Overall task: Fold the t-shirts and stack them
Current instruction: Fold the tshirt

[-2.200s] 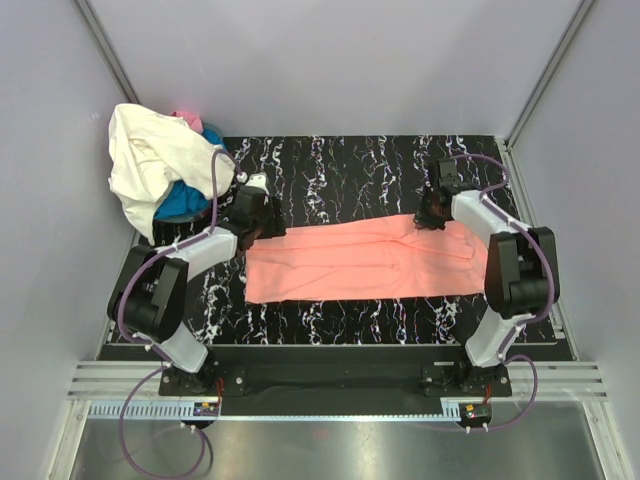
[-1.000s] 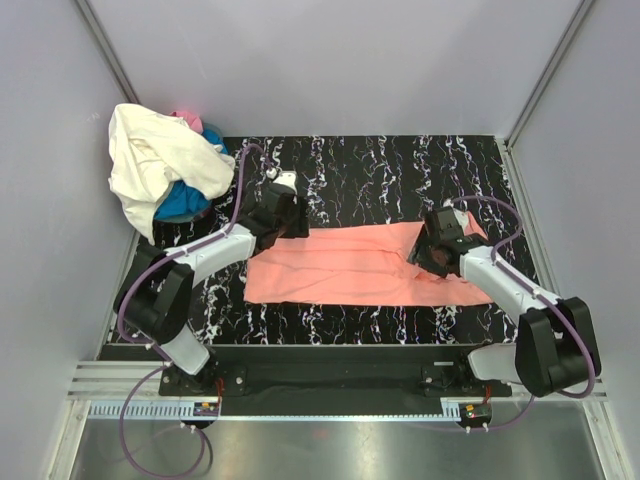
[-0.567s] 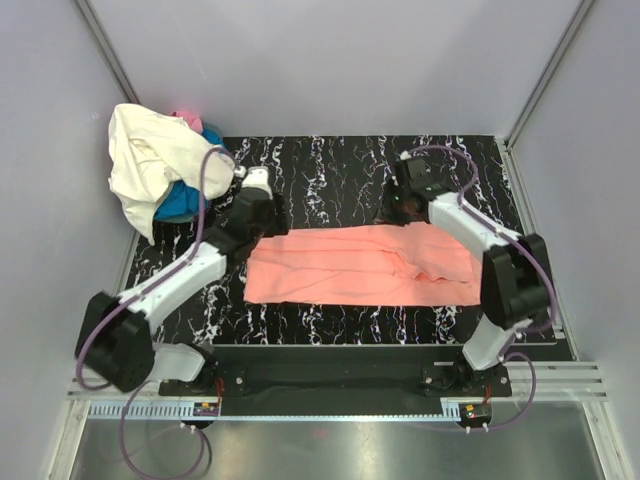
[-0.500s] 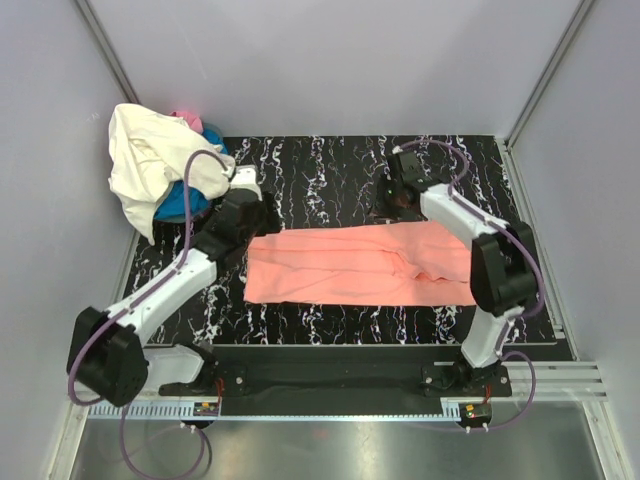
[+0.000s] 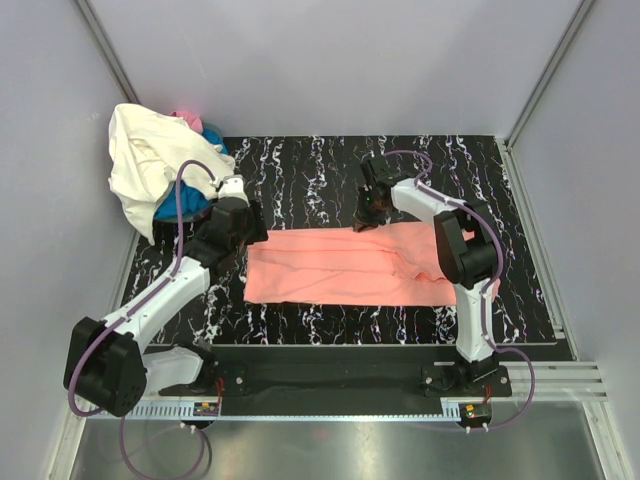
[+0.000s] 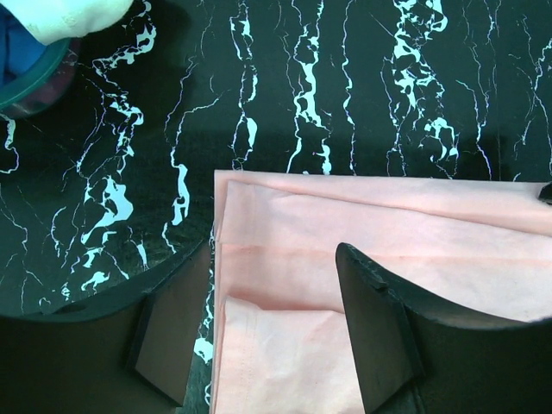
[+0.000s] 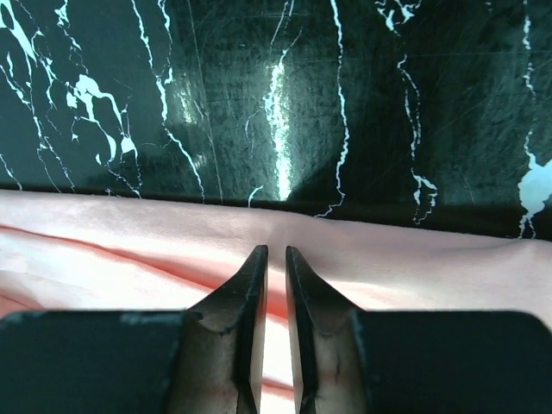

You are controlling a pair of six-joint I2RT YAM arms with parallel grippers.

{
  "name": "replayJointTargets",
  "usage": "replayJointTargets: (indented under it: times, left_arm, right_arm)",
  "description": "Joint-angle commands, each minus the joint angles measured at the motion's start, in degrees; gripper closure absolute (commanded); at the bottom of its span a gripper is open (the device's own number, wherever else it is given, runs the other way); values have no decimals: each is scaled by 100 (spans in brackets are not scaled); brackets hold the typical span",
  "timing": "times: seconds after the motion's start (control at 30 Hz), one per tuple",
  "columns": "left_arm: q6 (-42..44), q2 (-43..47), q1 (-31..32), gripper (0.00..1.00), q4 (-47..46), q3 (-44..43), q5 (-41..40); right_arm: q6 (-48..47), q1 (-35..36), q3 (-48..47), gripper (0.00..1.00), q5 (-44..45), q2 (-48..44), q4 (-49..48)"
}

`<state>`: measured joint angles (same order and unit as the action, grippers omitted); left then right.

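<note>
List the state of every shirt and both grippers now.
salmon-pink shirt: flat on the table, folded into a long strip.
cream-white shirt: crumpled, unfolded, in the far-left heap.
blue shirt: bunched under the cream-white shirt.
hot pink cloth: only a bit shows behind the heap.
left gripper: open, above the strip's left end.
right gripper: jaws almost together at the strip's far edge; grip unclear.

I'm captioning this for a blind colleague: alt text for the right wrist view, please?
The right gripper, jaws almost closed, sits over the far edge of a flat salmon-pink cloth t-shirt on a glossy black white-veined table. Whether it pinches cloth is unclear.
</note>
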<state>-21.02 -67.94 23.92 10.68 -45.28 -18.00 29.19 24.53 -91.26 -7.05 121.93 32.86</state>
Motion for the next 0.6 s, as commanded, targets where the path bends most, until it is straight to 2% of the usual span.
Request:
replayJointTargets:
  times: [0.0,0.3,0.57]
  left_arm:
    - [71,44,-37,35,-277,-8,-37]
    - [62,88,-54,35,-303,28,-20]
    - [71,97,-63,35,-294,36,-72]
  right_arm:
    - [-63,87,82,80,-51,-117,1]
    - [69,183,961,80,195,-600,-306]
    - [78,350,1075,71,678,-1004,-61]
